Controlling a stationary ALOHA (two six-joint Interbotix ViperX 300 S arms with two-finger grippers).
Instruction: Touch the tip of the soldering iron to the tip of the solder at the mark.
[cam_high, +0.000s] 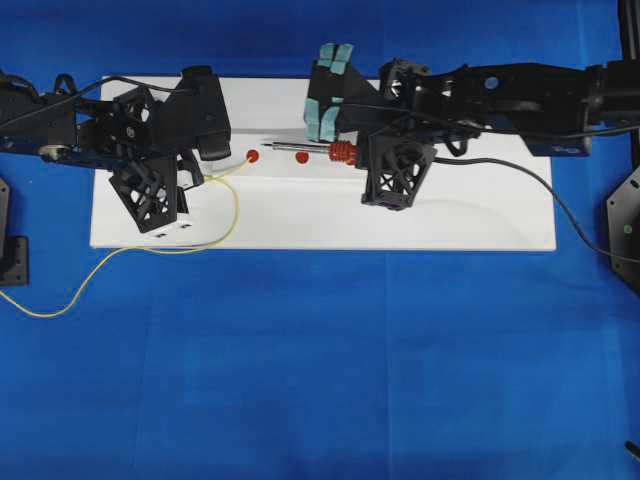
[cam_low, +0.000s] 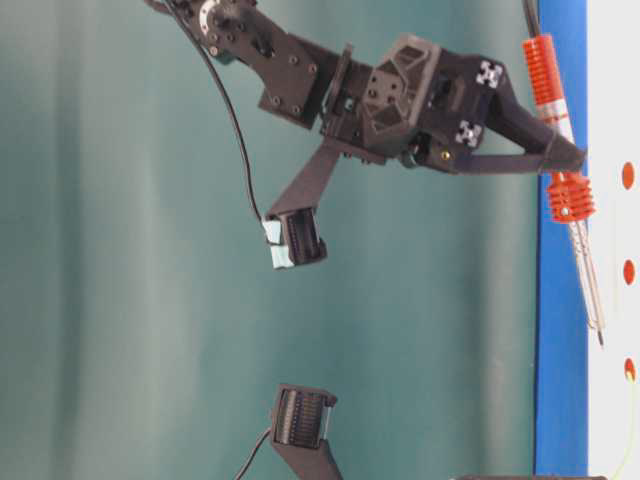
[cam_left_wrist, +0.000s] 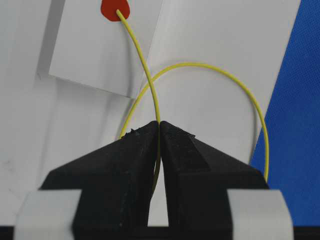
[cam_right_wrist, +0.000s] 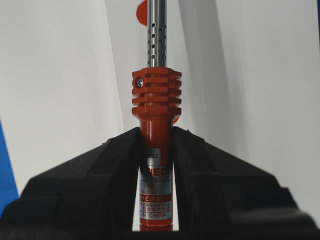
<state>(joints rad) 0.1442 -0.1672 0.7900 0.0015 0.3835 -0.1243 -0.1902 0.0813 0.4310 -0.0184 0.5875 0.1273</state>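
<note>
The soldering iron (cam_high: 305, 149) has a red-orange handle and a silver shaft, and it points left over the white board (cam_high: 400, 225). My right gripper (cam_high: 362, 152) is shut on its handle (cam_right_wrist: 156, 150). In the table-level view the iron (cam_low: 568, 195) hangs a little above the board. My left gripper (cam_high: 222, 158) is shut on the thin yellow solder (cam_left_wrist: 150, 82). The solder's tip rests on the leftmost red mark (cam_high: 252, 155), which also shows in the left wrist view (cam_left_wrist: 112, 10). The iron's dark tip is a short way right of that mark and apart from the solder.
A second red mark (cam_high: 302, 157) lies under the iron's shaft. The solder loops over the board's front left and trails onto the blue cloth (cam_high: 300, 380). The iron's black cord (cam_high: 545, 185) runs off right. A teal-padded part (cam_high: 328, 90) is the camera mount on my right arm, held up in the air.
</note>
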